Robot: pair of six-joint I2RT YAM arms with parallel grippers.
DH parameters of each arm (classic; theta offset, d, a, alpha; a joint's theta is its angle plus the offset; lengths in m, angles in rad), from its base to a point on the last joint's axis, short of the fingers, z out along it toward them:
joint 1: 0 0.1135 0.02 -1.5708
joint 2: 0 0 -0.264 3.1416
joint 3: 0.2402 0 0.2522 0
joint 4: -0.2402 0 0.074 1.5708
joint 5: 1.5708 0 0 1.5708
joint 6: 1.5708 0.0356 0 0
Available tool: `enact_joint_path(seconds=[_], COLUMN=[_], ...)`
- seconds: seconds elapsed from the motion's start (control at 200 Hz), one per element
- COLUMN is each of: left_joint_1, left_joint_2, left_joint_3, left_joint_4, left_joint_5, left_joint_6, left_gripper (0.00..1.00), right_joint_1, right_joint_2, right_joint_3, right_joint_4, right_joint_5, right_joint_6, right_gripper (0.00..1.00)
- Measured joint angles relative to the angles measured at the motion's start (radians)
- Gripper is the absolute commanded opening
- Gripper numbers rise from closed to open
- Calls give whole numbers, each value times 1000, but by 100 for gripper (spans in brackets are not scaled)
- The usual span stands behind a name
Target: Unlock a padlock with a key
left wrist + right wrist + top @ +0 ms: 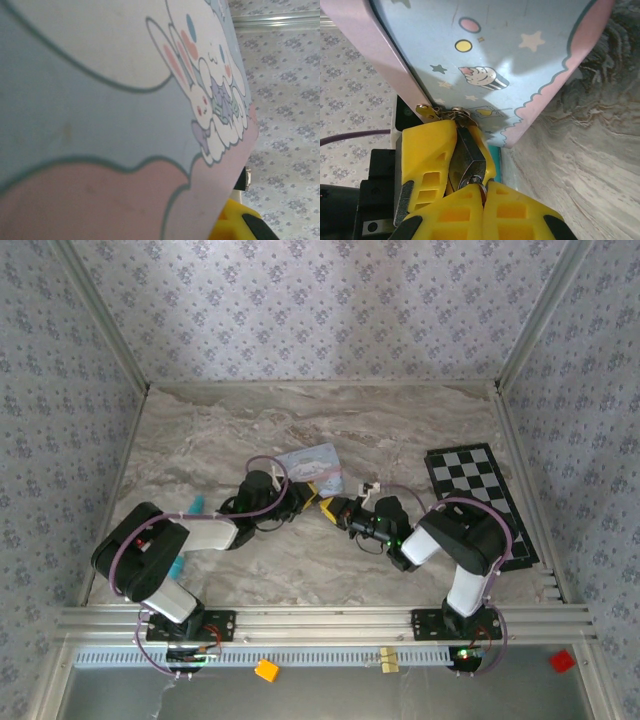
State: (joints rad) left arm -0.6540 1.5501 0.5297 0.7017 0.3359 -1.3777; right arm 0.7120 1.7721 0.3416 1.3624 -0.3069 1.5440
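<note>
Both arms bend in beside the tin (312, 468) — left hand (308, 496) clamps the padlock (469, 152), right hand (482, 191) pinched tight on the key (476, 180).

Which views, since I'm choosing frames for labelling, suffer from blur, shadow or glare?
Top external: evenly lit, no glare, but the pale blue cartoon-printed tin is small and soft. Left wrist: that tin sits very close, its print slightly soft, like the floral wallpaper beyond. Right wrist: sharp, with a soft shadow across the tin's face and crisp veining on the marble-patterned tabletop.
</note>
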Motion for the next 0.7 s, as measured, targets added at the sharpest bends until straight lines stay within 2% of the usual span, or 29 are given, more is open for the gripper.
enact_joint_path(seconds=[0.085, 0.36, 0.53, 0.6, 0.7], left_joint_1=[-10, -19, 9, 18, 23], left_joint_2=[0, 0, 0, 0, 0], left_joint_3=[2, 3, 3, 3, 3], left_joint_4=[-25, -81, -131, -144, -158], left_joint_5=[4, 9, 12, 11, 11], left_joint_6=[8, 26, 24, 24, 25], left_gripper=[0, 0, 0, 0, 0], right_joint_1=[3, -4, -8, -7, 36], right_joint_2=[0, -16, -99, -163, -311], right_joint_3=[-19, -64, -121, -128, -115], right_joint_4=[4, 6, -56, -145, -341], right_joint_5=[0, 8, 11, 10, 61], right_joint_6=[-9, -53, -127, -203, -429], right_gripper=[17, 42, 50, 53, 56])
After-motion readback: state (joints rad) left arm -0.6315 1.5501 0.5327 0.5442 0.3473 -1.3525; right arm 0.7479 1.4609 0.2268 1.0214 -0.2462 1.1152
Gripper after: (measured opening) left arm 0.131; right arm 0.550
